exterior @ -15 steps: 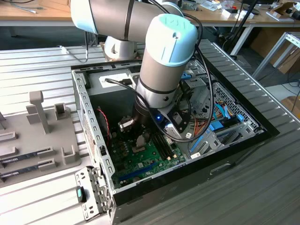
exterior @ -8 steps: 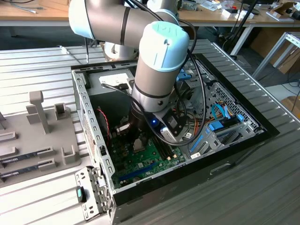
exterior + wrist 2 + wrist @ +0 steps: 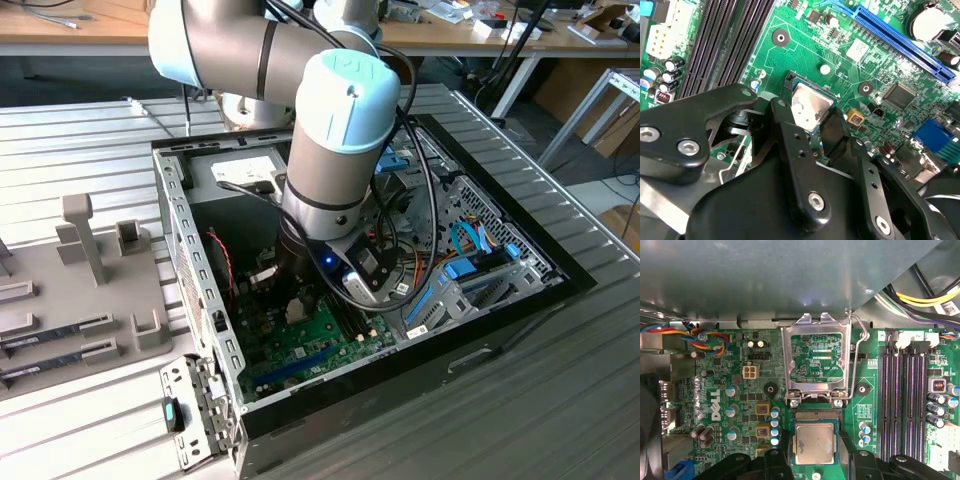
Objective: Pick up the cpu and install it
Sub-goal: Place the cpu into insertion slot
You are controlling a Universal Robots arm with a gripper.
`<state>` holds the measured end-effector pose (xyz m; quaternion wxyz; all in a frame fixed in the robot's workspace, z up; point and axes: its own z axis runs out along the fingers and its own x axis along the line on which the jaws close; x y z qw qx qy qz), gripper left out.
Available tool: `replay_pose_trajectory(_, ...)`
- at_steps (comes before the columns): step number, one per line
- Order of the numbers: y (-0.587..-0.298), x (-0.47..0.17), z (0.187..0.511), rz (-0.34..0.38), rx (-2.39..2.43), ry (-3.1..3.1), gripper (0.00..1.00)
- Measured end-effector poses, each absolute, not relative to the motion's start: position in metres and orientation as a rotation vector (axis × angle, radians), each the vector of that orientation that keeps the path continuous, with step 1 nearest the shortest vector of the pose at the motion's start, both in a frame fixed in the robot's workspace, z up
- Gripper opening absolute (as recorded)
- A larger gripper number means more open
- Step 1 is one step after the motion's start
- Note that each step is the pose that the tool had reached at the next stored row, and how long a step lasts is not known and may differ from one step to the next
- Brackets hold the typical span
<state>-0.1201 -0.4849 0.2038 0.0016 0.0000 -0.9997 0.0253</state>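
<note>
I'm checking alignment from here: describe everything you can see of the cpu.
The cpu is a flat square chip, dull silvery metal top, thin green rim. It sits level over the motherboard socket, a strip of contacts uncovered, beside the opened metal load frame. The gripper's black fingers press two opposite edges.

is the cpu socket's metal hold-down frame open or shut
Open. In the first wrist view the metal frame is swung back off the socket, and the cpu lies uncovered beside it.

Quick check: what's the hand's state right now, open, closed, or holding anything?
Hand: closed on the cpu, gripping it by two opposite edges at the open socket.
</note>
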Motion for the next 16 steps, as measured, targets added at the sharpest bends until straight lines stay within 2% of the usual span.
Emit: replay_pose_trajectory(16,-0.4819,-0.1201,0.2002,0.081,0.042,-3.138,0.47)
